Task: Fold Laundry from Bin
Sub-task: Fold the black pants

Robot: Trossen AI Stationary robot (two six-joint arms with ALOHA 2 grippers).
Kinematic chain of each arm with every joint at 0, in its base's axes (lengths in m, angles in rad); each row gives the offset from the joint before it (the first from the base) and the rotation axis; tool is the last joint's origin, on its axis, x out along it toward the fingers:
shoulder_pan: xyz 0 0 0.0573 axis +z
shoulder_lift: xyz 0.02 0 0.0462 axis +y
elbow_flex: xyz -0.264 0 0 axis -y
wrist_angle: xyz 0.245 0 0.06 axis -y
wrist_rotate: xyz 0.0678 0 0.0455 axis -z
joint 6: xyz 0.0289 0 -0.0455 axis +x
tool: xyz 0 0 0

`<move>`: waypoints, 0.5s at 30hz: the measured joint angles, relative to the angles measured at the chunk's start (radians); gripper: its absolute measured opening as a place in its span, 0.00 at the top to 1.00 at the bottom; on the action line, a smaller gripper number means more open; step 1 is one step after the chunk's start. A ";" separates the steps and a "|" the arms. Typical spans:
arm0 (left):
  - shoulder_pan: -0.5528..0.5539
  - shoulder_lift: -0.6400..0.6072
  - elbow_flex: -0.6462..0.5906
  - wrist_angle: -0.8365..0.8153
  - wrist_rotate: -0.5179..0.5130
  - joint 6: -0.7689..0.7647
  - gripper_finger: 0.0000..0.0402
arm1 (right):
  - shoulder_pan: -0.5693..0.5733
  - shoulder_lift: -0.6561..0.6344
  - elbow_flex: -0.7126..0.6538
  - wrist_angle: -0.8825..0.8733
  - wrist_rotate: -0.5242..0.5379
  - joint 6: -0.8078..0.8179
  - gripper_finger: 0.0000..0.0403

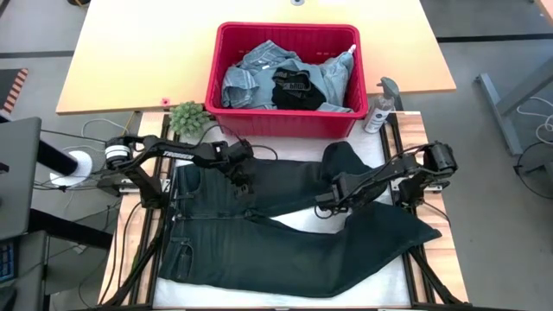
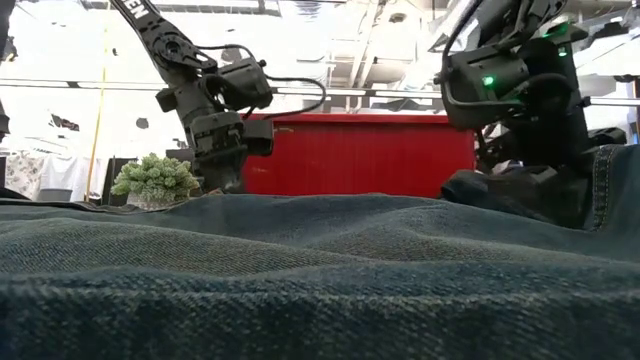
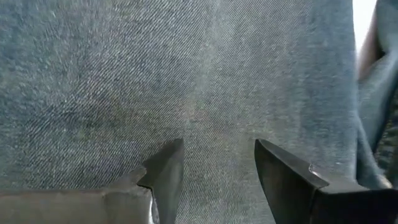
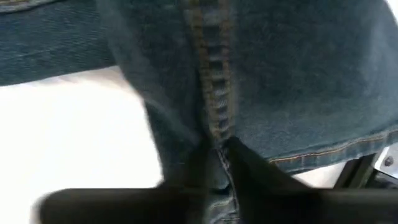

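Note:
Dark blue jeans (image 1: 285, 242) lie spread on the white table top, waistband toward the left and legs toward the right. The far leg is bunched up in a fold (image 1: 344, 160). My left gripper (image 3: 217, 149) stands open close over the denim of the far leg's upper part (image 1: 244, 183). My right gripper (image 4: 219, 152) is shut on that leg farther right (image 1: 325, 204). The red bin (image 1: 285, 123) stands beyond the jeans and holds light blue denim and black laundry (image 1: 285, 82). My left gripper points down at flat denim (image 3: 211, 93) with its fingers apart; I cannot tell whether the tips touch it. My right gripper pinches the leg's stitched seam (image 4: 217, 124) between its two fingers, slanting down from above. A hem line (image 4: 323, 155) runs close by. The cloth around it rests on the table, heaped beside the gripper (image 2: 560, 190).
A small green plant (image 1: 187, 115) stands left of the bin and a spray bottle (image 1: 378, 108) right of it. A wooden table (image 1: 130, 52) carries the bin. A white roll (image 1: 79, 164) sits off the left edge. Bare white surface (image 1: 380, 285) shows near the front right.

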State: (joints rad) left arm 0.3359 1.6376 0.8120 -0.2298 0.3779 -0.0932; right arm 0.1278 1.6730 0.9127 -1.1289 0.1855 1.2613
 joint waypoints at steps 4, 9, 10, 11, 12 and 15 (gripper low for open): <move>-0.001 0.003 0.000 0.008 -0.043 0.021 0.54 | -0.013 0.000 0.039 -0.041 -0.004 -0.019 0.96; 0.000 0.003 0.000 0.012 -0.076 0.022 0.54 | -0.024 0.000 0.190 -0.257 0.089 0.067 0.96; 0.000 0.003 0.000 0.012 -0.077 0.021 0.54 | -0.028 0.000 0.226 -0.312 0.111 0.087 0.96; 0.000 0.002 0.000 0.012 -0.077 0.021 0.54 | -0.038 0.000 0.262 -0.378 0.125 0.114 0.96; -0.001 0.002 0.000 0.012 -0.077 0.021 0.54 | -0.048 0.000 0.296 -0.436 0.130 0.146 0.96; -0.002 0.002 0.000 0.012 -0.078 0.021 0.54 | -0.086 -0.042 0.337 -0.420 0.166 0.212 0.96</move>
State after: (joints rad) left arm 0.3340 1.6398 0.8120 -0.2176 0.3000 -0.0723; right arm 0.0421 1.6306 1.2496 -1.5490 0.3519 1.4733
